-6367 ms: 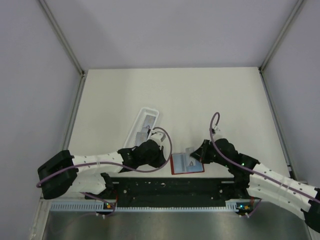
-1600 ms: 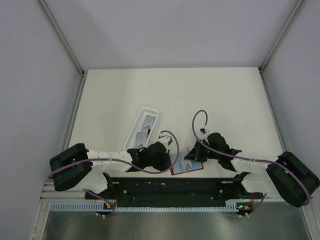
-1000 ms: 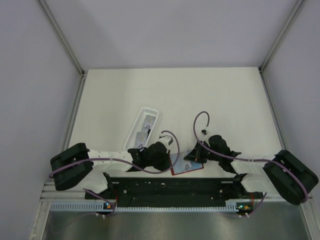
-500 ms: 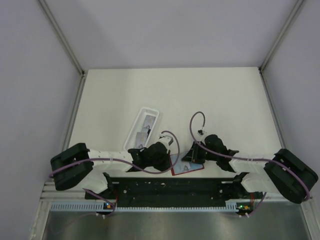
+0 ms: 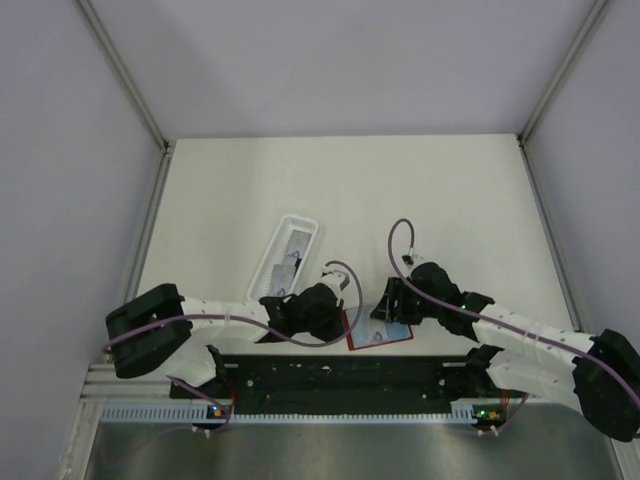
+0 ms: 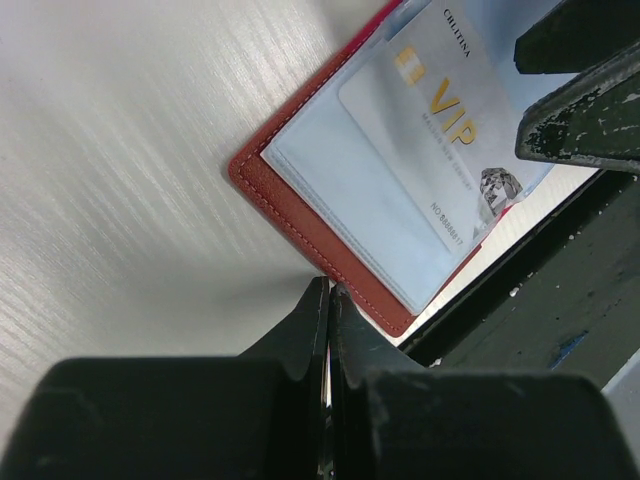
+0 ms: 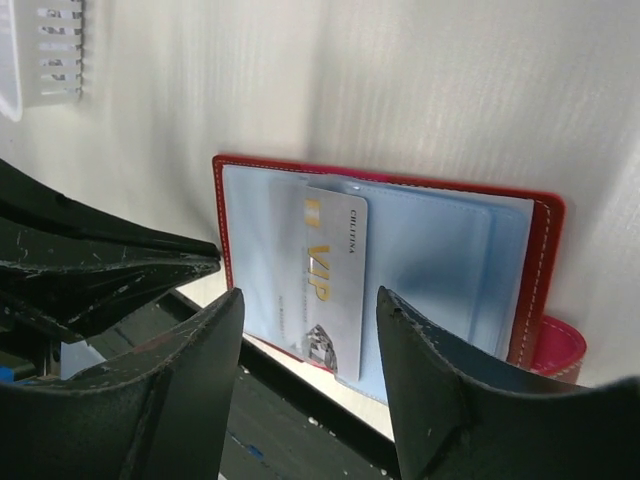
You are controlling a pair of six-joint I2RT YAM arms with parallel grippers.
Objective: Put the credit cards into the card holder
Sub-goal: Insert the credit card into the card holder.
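Logged on white table (image 5: 400, 190): long white slotted tray (image 5: 290, 248), at 10 o'clock from red card holder (image 5: 378, 336). Holder lying open, flat, by the 6 o'clock edge. Left gripper (image 6: 328, 300): jaws together, tips at holder's red border. Right gripper (image 7: 310, 296): jaws apart, straddling grey VIP credit card (image 7: 333, 285) on the pale pockets.

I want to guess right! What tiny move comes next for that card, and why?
Probably nudge the card deeper with the right gripper, which hangs open over it: the card's near end pokes past the pale pocket of the card holder, and the shut left gripper sits at its edge.
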